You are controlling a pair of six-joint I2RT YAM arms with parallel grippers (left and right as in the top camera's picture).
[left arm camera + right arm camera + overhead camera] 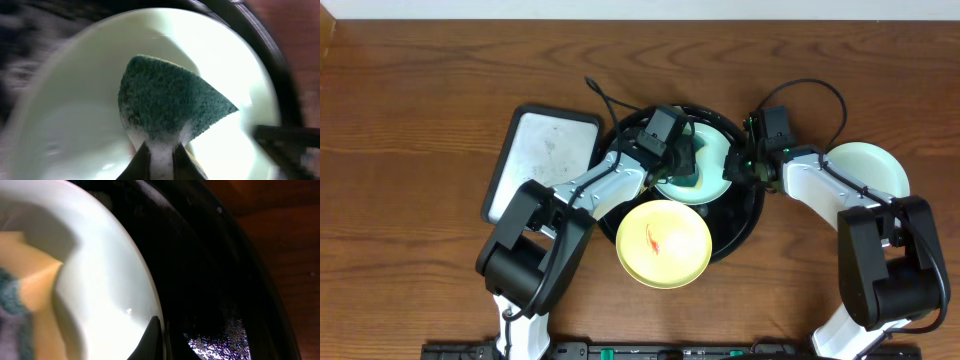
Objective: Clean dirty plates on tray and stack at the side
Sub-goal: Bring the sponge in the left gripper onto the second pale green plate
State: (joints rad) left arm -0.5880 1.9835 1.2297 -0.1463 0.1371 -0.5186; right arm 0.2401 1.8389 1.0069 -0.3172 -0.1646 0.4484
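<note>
Mint-green plate [713,157] in tray [756,207], rim tight in right pincer [161,327], under left pincer [161,150] tight on green sponge [170,100].

The right gripper [159,341] pinches the plate [105,275] by its rim inside the tray [215,270].

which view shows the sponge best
The left wrist view: the sponge shows its green scouring face large and centred, pinched by the left gripper over the mint-green plate. Overhead shows only a green sliver under that gripper. The right wrist view catches its yellow side, blurred, at the left edge.
</note>
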